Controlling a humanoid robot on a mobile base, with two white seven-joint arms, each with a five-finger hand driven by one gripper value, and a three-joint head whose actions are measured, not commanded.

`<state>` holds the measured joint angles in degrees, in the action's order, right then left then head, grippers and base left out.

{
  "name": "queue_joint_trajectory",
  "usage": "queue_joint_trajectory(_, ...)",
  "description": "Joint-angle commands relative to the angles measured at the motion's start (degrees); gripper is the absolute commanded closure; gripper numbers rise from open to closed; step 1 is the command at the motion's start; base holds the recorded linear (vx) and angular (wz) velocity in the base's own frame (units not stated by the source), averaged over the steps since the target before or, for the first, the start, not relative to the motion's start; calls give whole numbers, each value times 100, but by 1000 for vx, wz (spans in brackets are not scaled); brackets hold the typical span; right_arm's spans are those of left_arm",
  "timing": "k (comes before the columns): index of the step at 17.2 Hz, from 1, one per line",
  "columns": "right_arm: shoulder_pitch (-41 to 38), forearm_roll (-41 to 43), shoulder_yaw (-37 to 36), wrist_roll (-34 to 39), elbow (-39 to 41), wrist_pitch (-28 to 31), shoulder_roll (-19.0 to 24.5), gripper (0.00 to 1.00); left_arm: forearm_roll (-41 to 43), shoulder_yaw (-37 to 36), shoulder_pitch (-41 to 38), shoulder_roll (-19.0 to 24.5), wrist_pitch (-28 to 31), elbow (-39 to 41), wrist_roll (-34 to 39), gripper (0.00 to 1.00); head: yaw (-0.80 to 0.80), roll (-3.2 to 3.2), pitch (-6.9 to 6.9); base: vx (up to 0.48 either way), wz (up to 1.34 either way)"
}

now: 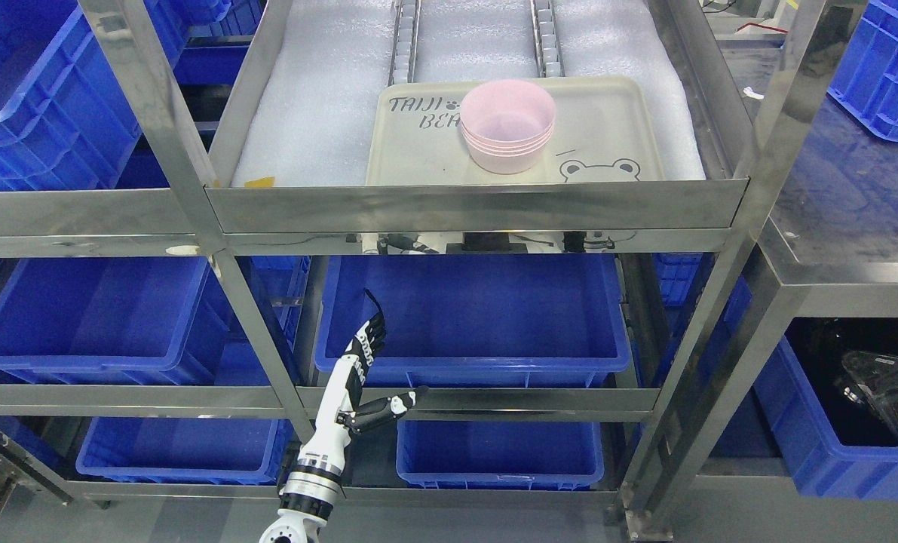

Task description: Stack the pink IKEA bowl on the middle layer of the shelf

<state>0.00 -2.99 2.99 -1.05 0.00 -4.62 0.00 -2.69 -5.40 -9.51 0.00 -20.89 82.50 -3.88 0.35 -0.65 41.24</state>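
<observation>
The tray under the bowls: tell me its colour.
Beige tray, printed with dark lettering and a frog face; the head view shows it.

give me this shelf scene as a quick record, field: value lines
bowls: pink bowls nested in one stack, upright
stack support: beige tray printed with a bear, on the white foam liner
shelf level: steel shelf, the tier above the blue bins
left hand: left hand low in front of the bin tiers, fingers spread, holding nothing
right hand: not in view
contact: hand well apart from the bowls
</observation>
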Motion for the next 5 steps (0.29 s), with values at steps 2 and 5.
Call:
queue_joint_trajectory(2,-18,0,0,0,100,-4,-100,0,-205,-267,-340,100,-38,618,273,0,0,0,0,0,0)
queue_joint_trajectory(5,-18,0,0,0,100,-4,-100,0,-205,-426,-473,100,-38,618,283,0,0,0,0,0,0)
